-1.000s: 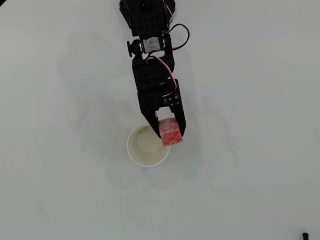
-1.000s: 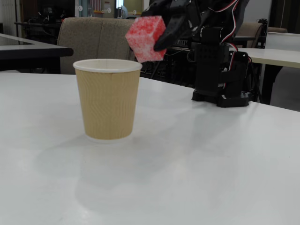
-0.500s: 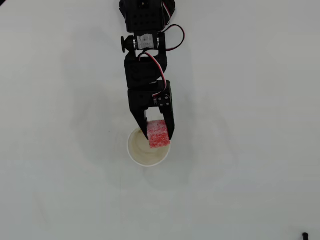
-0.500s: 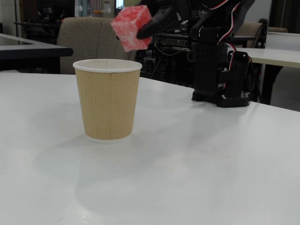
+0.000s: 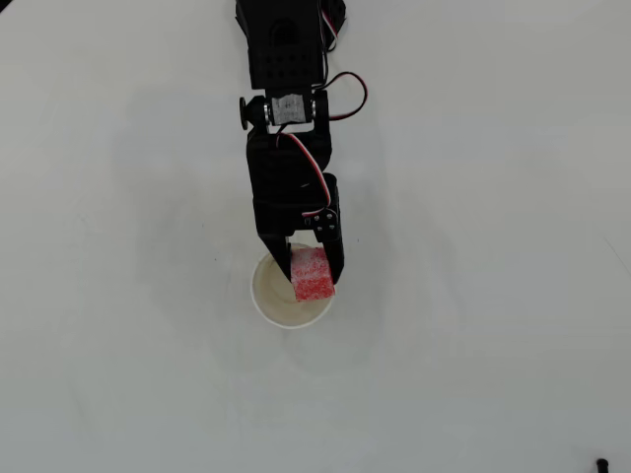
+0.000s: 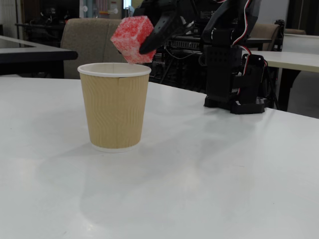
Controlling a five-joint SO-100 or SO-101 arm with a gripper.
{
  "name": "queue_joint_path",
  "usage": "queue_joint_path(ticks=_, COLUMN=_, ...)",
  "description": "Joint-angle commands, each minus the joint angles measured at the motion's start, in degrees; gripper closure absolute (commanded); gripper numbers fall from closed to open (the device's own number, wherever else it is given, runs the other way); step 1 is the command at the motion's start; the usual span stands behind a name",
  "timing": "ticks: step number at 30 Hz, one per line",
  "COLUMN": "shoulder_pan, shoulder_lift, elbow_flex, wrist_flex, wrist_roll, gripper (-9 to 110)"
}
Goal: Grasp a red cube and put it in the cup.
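- The black two-finger gripper (image 5: 312,277) has its jaws clenched on the small red-pink speckled cube (image 6: 131,39).
- Directly beneath the jaws, the round tan paper cup (image 6: 114,106) stands upright on the white surface (image 6: 199,189).

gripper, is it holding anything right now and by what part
Yes: the gripper holds the red cube, pinched by two opposite side faces between its fingers, above the cup.
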Motion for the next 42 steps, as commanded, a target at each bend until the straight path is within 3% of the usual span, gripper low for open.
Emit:
queue_joint_path(ticks=1, shoulder_pan=1.2, shoulder_lift=-1.1, elbow_flex=-7.5, wrist_flex=0.7, wrist_roll=0.7, gripper=93)
queue_joint_path(ticks=19, shoulder_pan=2.6, shoulder_lift=-3.6, elbow_flex=-10.6, wrist_flex=-0.1, wrist_roll=1.0, gripper=92)
queue_joint_path(ticks=31, shoulder_pan=2.7, shoulder_lift=-3.8, elbow_flex=-10.2, wrist_flex=0.5, wrist_roll=1.3, gripper=61)
queue_joint_path(ticks=42, shoulder_pan=2.6, shoulder_lift=-2.0, elbow_flex=-8.4, wrist_flex=3.2, wrist_roll=1.5, gripper=61)
